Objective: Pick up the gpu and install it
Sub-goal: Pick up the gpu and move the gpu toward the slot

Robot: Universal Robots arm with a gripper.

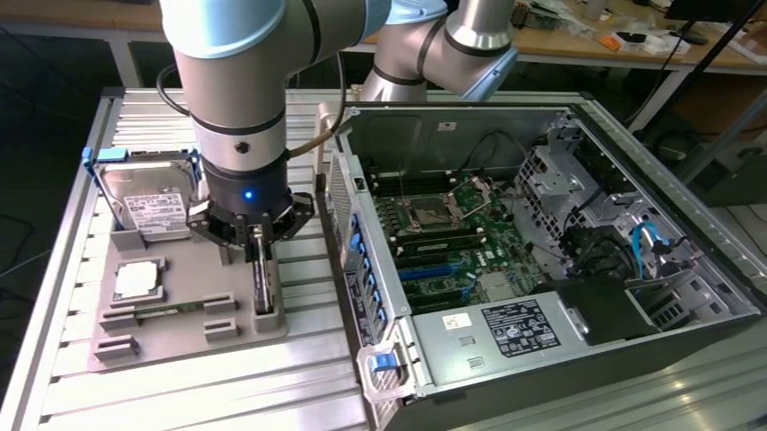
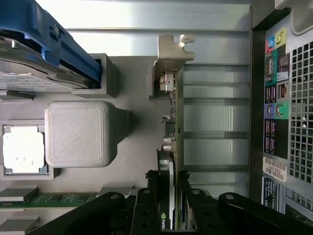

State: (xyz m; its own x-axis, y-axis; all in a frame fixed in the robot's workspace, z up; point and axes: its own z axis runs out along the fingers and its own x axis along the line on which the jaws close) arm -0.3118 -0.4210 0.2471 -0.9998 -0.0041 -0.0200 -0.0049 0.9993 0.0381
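Note:
The gpu [image 1: 261, 280] is a thin dark card standing on edge in a slot of the grey holder tray [image 1: 180, 346], on the exterior view's left of the open computer case. My gripper [image 1: 255, 244] hangs straight above it, its fingers down on either side of the card's upper edge. The wrist view looks along the gpu [image 2: 174, 112], with its silvery bracket [image 2: 168, 54] at the far end. There my gripper [image 2: 167, 176] has one black finger [image 2: 150, 183] against each face of the card, shut on it. The card's lower edge still sits in the tray.
A hard drive [image 1: 144, 199] in a blue frame, a square processor chip [image 1: 138, 278] and a memory stick [image 1: 162, 312] share the tray. The open case [image 1: 396, 359] with its motherboard [image 1: 444, 242] lies close beside the gpu. The case's rear ports [image 2: 281, 98] flank the card.

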